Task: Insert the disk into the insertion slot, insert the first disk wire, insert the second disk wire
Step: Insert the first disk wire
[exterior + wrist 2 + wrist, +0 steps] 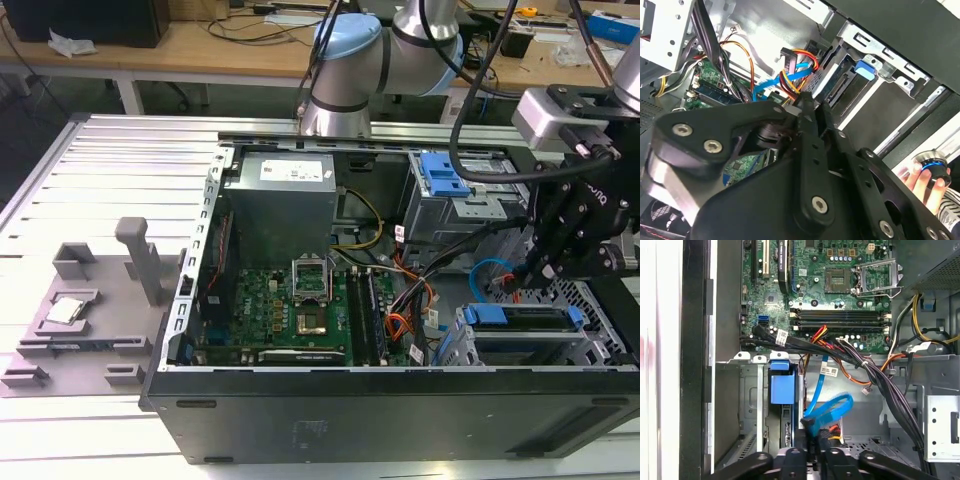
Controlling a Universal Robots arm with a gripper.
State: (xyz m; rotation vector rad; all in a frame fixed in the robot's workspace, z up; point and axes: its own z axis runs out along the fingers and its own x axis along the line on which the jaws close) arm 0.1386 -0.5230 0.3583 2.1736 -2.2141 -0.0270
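From where I'm standing, the gripper (pixel 814 439) is pinching narrow on what looks like the plug end of the light-blue cable (pixel 832 407), just beside the disk (pixel 488 314), which is sitting in the drive cage (pixel 598 305). I'm counting one disk, one blue cable and one orange-red wire bundle (pixel 807 56). The cable is looking light and floppy, so I'm judging its stiff plug the best place to hold it.

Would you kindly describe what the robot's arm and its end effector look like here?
The arm has silver tubes joined by rounded joints with light-blue caps. A pale grey block sits at its wrist, and black cables loop alongside. In the second wrist view, the end effector is matte black: flat linkage bars fastened with silver screw heads.
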